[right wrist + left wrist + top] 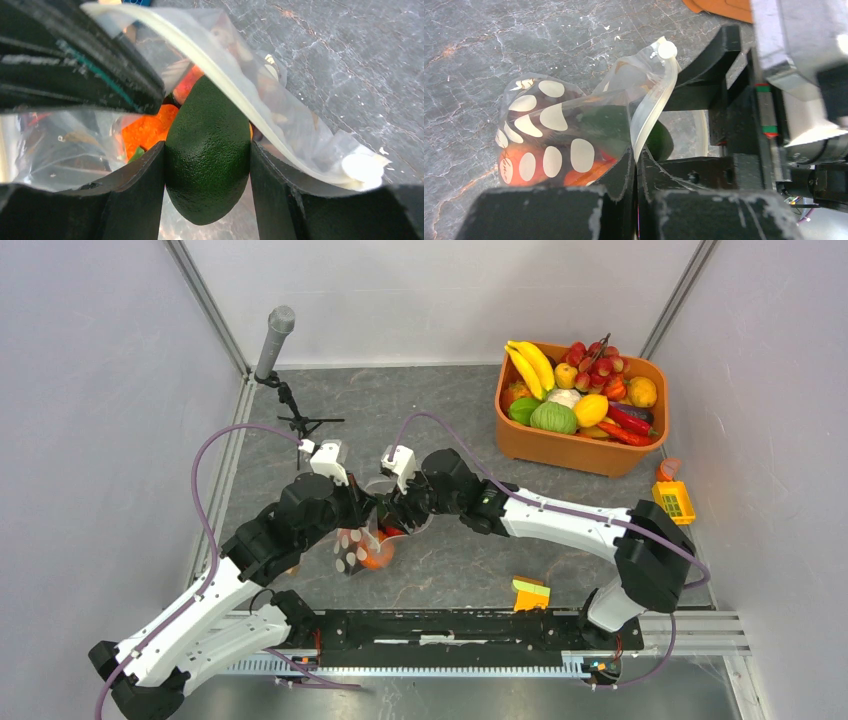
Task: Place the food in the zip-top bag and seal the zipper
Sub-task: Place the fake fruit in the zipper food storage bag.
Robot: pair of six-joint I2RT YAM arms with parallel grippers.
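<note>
The zip-top bag (358, 548) lies left of the table's middle, nearer the near edge than the far one, where the two arms meet. Inside it, an orange piece (145, 132) sits at the bottom, with something red beside it.

A dark green fruit (207, 155) is clamped at its sides between the two fingers of the right gripper (206, 146). Its long axis runs straight out from the fingers, and its far tip points into the open mouth of the bag. The zipper (225, 85) crosses that view on a slant just beyond the tip and ends in a white knob.

The left gripper (636, 162) has its fingers pressed together on the zipper's rim, holding that side of the mouth up.

The left wrist view shows the bag's white dots clearly, with the orange piece and the green fruit dark behind the film. Both wrist views show the grip on the fruit. The top view hides the grip under the arms.

An orange tub (560, 448) stands at the far right corner of the table (450, 430), heaped with bananas (530, 365) and other red, yellow and green toy produce.
</note>
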